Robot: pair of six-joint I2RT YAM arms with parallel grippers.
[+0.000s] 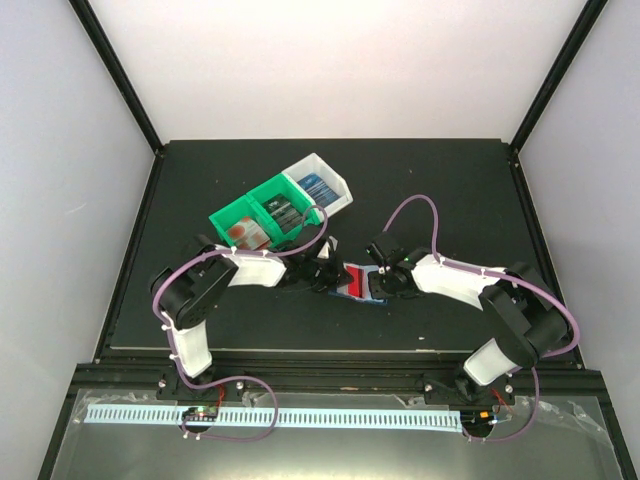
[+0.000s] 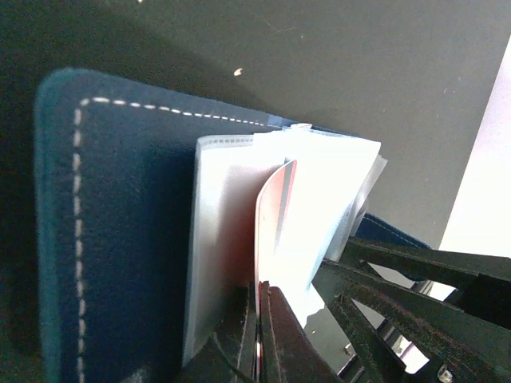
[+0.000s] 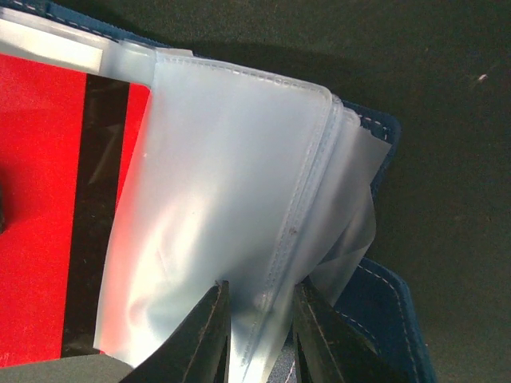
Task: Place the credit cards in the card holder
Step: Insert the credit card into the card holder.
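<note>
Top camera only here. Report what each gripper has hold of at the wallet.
Observer: The left gripper is shut on the near edge of a red card.
Operator: Say where that card sits.
Observer: Its far end stands between the clear sleeves of the open card holder.
Operator: Now the right side.
Observer: The right gripper pinches the seamed edge of those sleeves, one finger on each face.
</note>
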